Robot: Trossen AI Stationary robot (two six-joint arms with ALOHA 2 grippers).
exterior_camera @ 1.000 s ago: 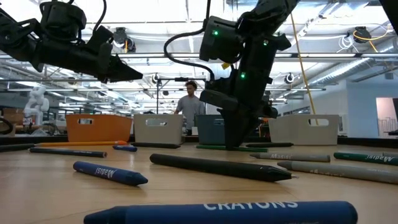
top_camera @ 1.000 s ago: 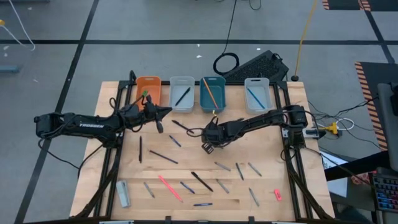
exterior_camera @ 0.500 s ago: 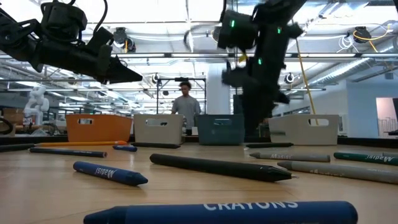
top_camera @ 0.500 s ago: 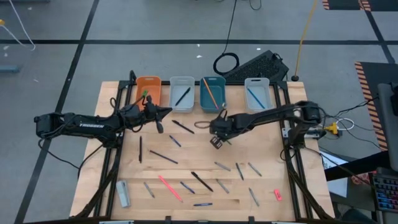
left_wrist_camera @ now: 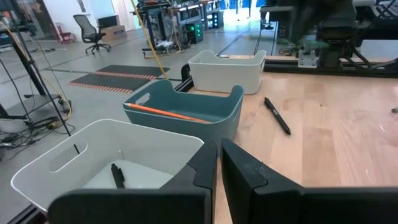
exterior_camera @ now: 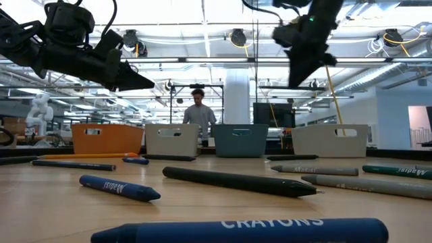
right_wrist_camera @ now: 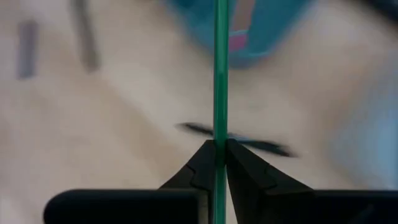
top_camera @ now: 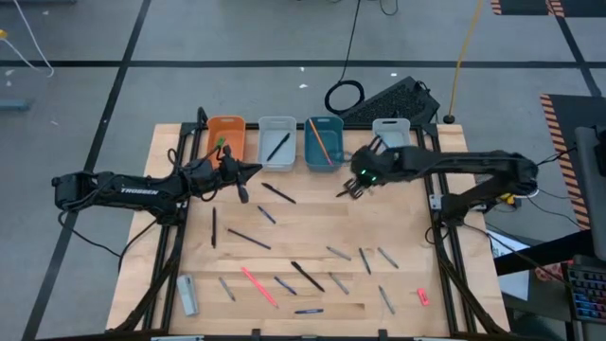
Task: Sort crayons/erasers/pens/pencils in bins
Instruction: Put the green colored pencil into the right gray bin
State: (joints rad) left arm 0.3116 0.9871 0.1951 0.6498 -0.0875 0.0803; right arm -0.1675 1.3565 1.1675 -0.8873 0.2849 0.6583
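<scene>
Premises: a large open robotics lab or industrial workshop. Evidence: exposed ceiling ducts and strip lighting (exterior_camera: 202,61), grey concrete floor with black tape lines (top_camera: 114,57), hazard-striped mats (left_wrist_camera: 118,73), an office chair (left_wrist_camera: 87,28), a person (exterior_camera: 197,115) standing among equipment racks.

The high view looks straight down on the whole pale wooden table (top_camera: 284,237). The low view sits at tabletop height, close behind a blue crayon (exterior_camera: 236,229), facing the four small rectangular plastic bins (exterior_camera: 172,140) and the room beyond. The left wrist view looks closely past its hand (left_wrist_camera: 219,165) at those bins; the right wrist view looks steeply down.
</scene>
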